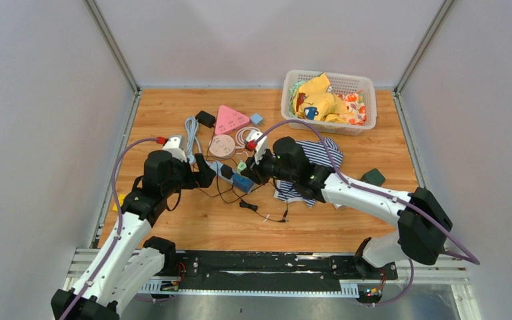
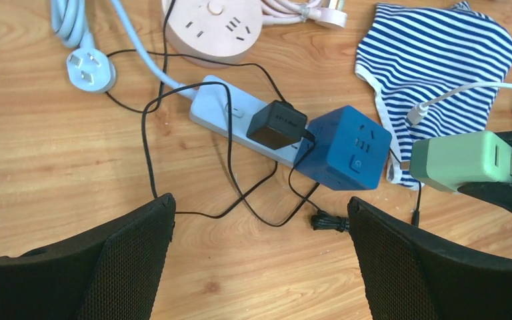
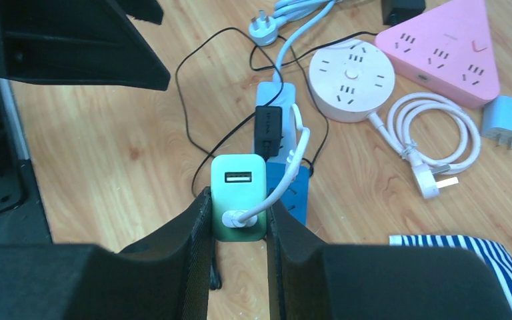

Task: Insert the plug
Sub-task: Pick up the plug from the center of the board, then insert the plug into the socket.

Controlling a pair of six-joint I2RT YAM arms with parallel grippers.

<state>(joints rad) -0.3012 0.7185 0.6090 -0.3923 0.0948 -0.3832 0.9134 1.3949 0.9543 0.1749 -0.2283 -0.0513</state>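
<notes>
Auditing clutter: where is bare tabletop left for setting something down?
Bare table between the black cable and the near rail, and the far-left corner beside the black adapter. Crowded around the power strip, pink sockets, striped cloth.

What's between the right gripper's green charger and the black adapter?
The blue cube socket, beside the black adapter, with a gap to the green charger; the left wrist view shows it.

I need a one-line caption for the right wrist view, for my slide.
Right claw holds a green charger near the blue cube socket and power strip.
</notes>
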